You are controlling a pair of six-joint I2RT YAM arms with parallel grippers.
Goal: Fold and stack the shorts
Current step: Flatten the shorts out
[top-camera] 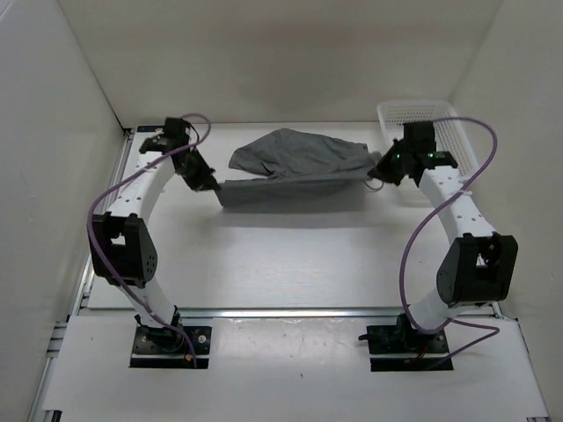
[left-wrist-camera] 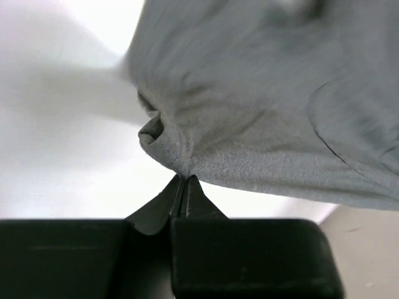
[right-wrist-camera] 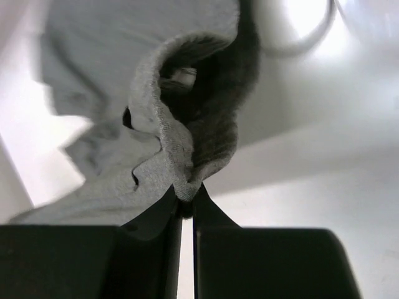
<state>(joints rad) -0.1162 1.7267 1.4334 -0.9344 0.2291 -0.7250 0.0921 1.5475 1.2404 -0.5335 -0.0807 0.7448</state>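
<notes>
One shorts (top-camera: 295, 171) pair, one basket (top-camera: 413, 112), two arms (top-camera: 141, 198) (top-camera: 462, 215)

the shorts (top-camera: 295, 167) — plain grey, soft — hang stretched above the table, far part bunched.

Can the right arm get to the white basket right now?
Probably yes for reach: the basket sits right beside the right gripper, nothing between. But that gripper is shut on the shorts, stretched across to the left gripper, so it would likely drag them along.

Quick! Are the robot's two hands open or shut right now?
Left gripper: shut, pinching one end of the shorts.
Right gripper: shut, pinching the other end of the shorts.
</notes>
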